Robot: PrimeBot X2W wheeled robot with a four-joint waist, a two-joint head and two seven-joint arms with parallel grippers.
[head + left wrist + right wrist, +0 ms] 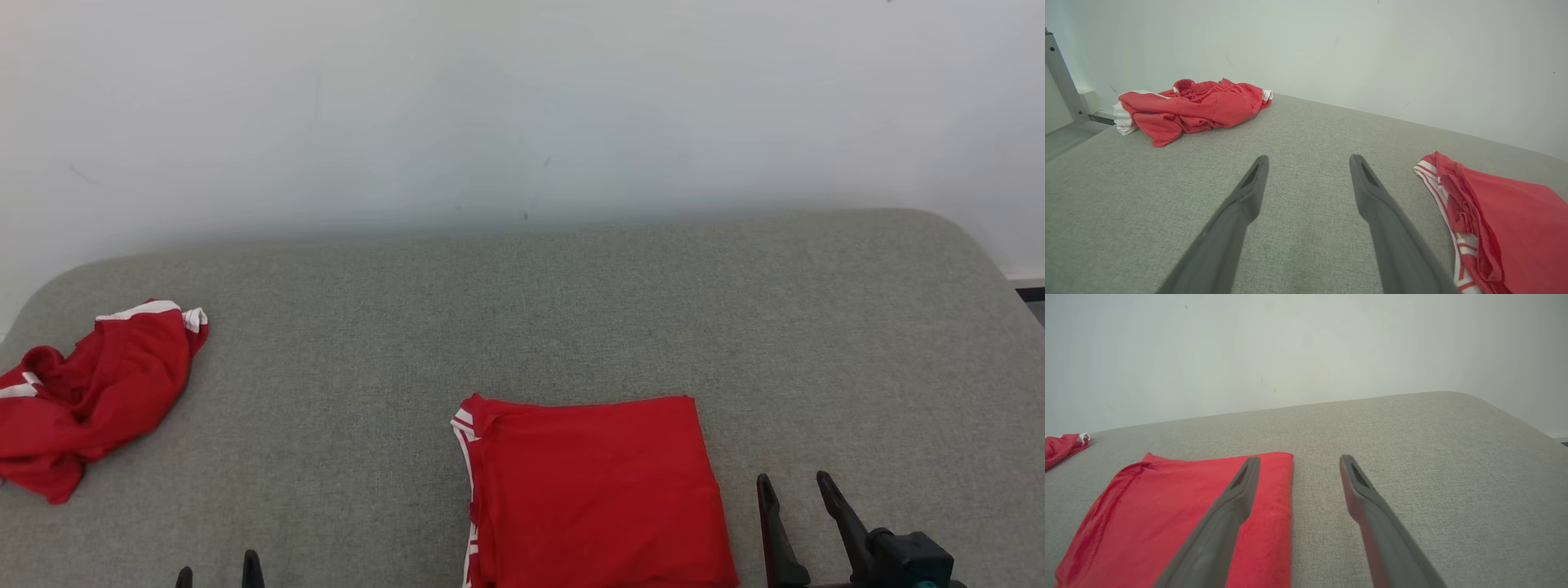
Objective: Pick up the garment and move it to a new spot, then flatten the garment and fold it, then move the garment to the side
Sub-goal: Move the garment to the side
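A red garment with white trim lies folded into a flat rectangle at the front middle of the grey fabric surface. It also shows in the left wrist view as the folded garment and in the right wrist view as the folded garment. My right gripper stands open just right of it, holding nothing; in its own view the right gripper has its left finger over the cloth's right edge. My left gripper is open at the lower left, and the left gripper hovers over bare fabric.
A second red garment lies crumpled at the far left edge, seen again as a crumpled heap and as a red corner. A pale wall runs behind the surface. A metal frame post stands beyond the left end.
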